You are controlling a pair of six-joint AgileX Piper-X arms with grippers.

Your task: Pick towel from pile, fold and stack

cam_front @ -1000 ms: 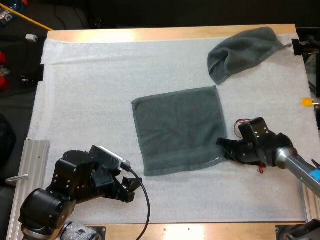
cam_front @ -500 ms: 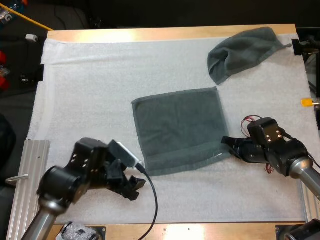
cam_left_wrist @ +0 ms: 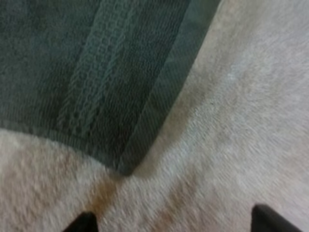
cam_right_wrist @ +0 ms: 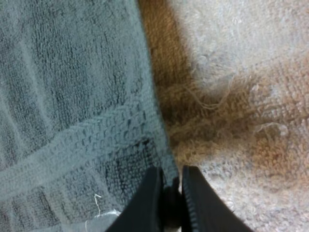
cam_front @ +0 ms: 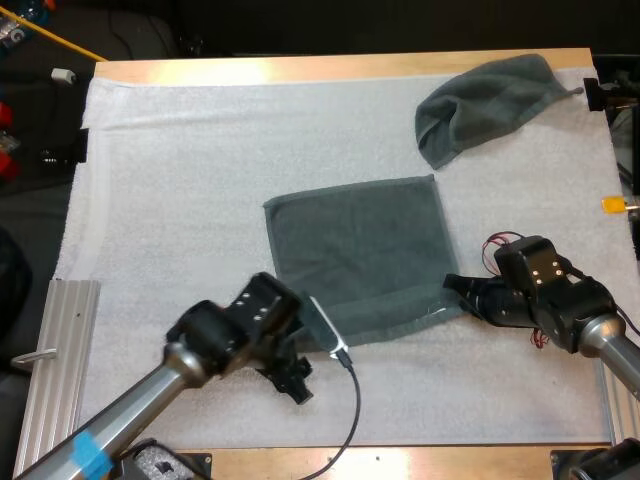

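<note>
A dark grey-green towel (cam_front: 355, 250) lies flat in the middle of the white mat (cam_front: 180, 180). My left gripper (cam_front: 300, 352) hovers over its near left corner. In the left wrist view that gripper (cam_left_wrist: 175, 224) is open, its fingertips (cam_left_wrist: 83, 223) wide apart just short of the towel's corner (cam_left_wrist: 126, 166). My right gripper (cam_front: 457, 290) is at the near right corner. In the right wrist view it (cam_right_wrist: 167, 205) is shut on the towel's edge (cam_right_wrist: 161, 159), pinching it between both fingers. A crumpled towel (cam_front: 490, 100) lies at the far right.
A ribbed metal rail (cam_front: 55, 360) runs along the near left edge of the mat. The table's wooden edge (cam_front: 400, 462) borders the near side. Bare mat stretches to the left of and beyond the flat towel.
My left arm has swung right and down from the near left of the mat to the flat towel's near left corner. The right gripper shifted slightly right, then held still.
</note>
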